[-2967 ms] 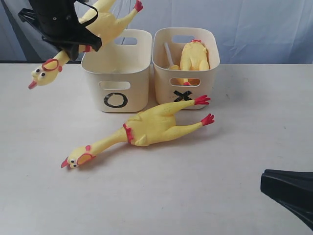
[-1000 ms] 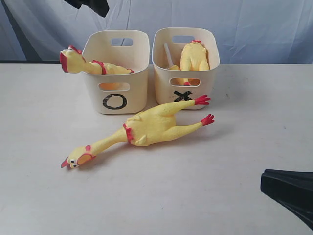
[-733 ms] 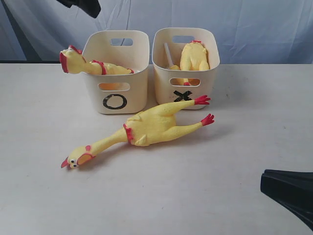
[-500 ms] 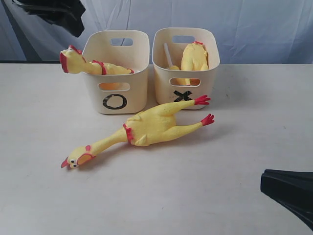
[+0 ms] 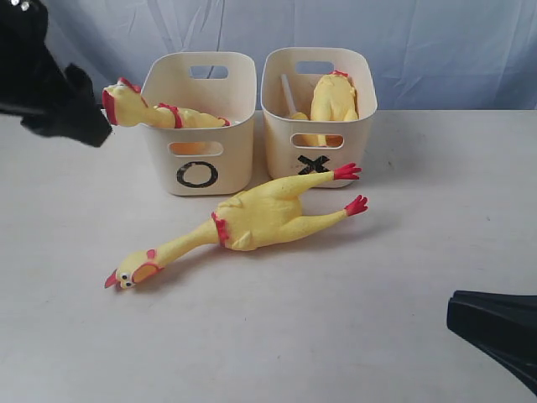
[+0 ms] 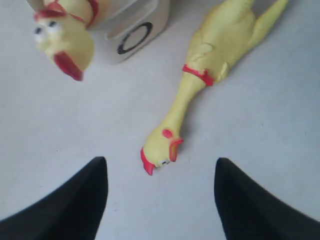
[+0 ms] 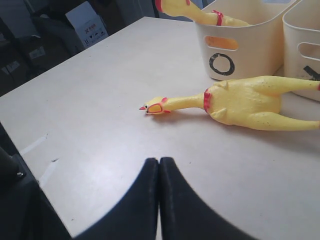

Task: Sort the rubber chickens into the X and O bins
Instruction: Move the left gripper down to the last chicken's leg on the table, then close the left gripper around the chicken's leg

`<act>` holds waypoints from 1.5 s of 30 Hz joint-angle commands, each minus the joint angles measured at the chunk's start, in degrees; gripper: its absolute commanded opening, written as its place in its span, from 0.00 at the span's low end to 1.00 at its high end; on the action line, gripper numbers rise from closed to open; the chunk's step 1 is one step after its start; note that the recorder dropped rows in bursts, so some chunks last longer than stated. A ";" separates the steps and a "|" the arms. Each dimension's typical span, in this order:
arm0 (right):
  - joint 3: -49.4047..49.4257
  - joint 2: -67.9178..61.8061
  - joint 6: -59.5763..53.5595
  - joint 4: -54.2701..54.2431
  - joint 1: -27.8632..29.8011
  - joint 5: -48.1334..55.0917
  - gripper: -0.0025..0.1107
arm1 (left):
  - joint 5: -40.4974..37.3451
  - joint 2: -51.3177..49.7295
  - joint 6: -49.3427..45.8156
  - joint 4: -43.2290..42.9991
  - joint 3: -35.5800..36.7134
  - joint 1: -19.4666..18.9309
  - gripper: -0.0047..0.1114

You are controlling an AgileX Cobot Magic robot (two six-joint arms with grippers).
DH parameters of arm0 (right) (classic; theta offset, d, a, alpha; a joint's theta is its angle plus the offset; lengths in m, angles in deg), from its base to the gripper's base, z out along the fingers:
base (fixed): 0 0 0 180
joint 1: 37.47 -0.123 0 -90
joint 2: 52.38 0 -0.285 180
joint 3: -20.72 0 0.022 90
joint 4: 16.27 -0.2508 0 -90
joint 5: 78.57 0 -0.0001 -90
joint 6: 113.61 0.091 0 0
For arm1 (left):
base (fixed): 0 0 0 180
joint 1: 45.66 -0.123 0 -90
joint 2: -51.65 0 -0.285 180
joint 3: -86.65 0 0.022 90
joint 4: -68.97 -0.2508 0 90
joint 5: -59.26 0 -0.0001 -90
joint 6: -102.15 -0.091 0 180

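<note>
- The O bin (image 5: 231, 172) stands on the pale counter (image 5: 419, 252). The X bin (image 5: 357, 143) sits just beside it, to the right of it in the exterior view, with only a narrow gap between them.
- One rubber chicken (image 5: 138, 107) lies in the O bin. Its neck and head hang out over the rim on the side away from the X bin (red comb on top).
- A second chicken (image 5: 333, 99) stands on end inside the X bin; which end is up is hard to tell.
- A third chicken (image 5: 268, 214) lies flat on the counter in front of the O bin, apart from it. Its red feet point toward the X bin and its head points away from both bins.
- The left gripper (image 6: 160, 162) hangs in the air beside the O bin, near the overhanging head. Its jaws are spread wide and hold nothing.
- The right gripper (image 7: 159, 162) hangs in the air, well apart from the O bin on the near side of the counter. Its jaws are pressed together with nothing between them.
</note>
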 commanded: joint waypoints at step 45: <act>0.28 0.34 -0.17 -0.20 0.31 -0.57 0.01 | 47.45 -22.07 -6.88 -13.41 26.10 12.34 0.55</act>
